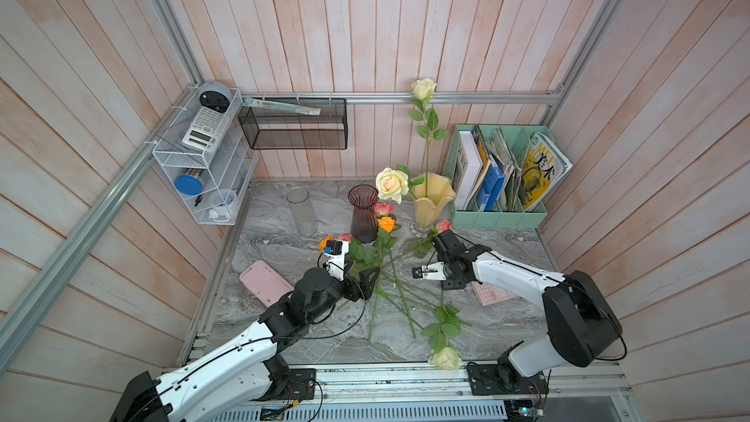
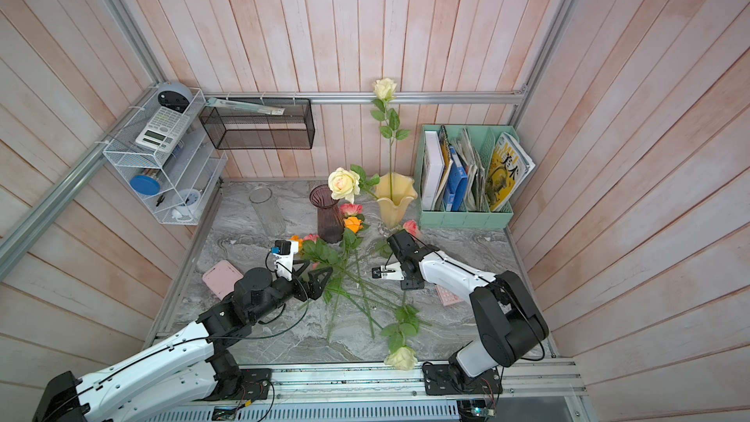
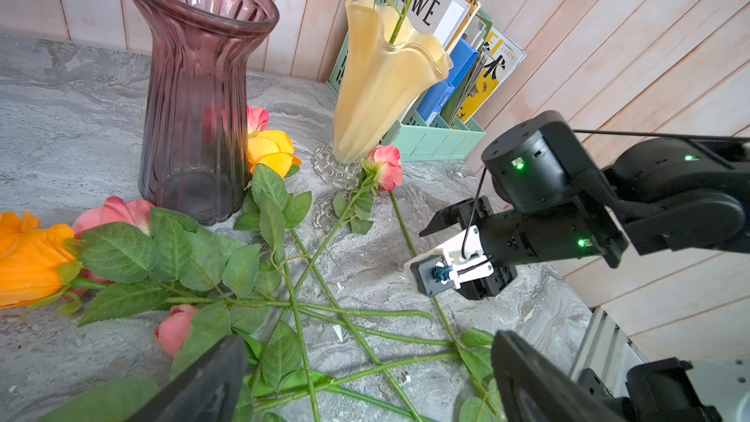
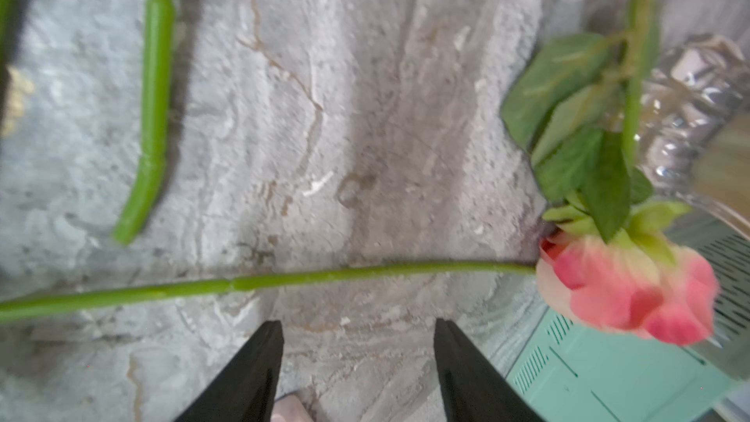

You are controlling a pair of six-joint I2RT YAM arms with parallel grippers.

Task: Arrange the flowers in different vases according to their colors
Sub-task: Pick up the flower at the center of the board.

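**Sorting roses by colour: both grippers open over the loose stems**

The right gripper (image 4: 359, 322) points down at the marble tabletop (image 4: 365, 115). Its two black fingers (image 4: 251, 367) stand apart with nothing between them. Just beyond their tips a single green stem (image 4: 284, 280) crosses the table and touches neither finger. One end of it runs under a pink rose (image 4: 629, 290), which lies beyond the tips and off to one side, just beside the clear foot of the yellow vase (image 3: 381, 83).

The left gripper (image 3: 367, 338) has its fingers (image 3: 211, 387) spread wide and holds nothing; it hangs over the crossed stems (image 3: 345, 312) and their leaves. Beyond these fingertips stands the purple vase (image 3: 199, 87), with an orange rose (image 3: 272, 150) lying beside its base.

Farther beyond, the yellow vase holds the upright cream rose (image 1: 423, 89). The leaning cream rose (image 1: 391, 184) tips from that vase toward the purple vase's rim. The fallen cream rose (image 1: 445, 358) lies at the near table edge, on the arm-base side of both sets of fingers. The clear vase (image 1: 302, 211) stands well apart from both grippers, beyond the left fingers.
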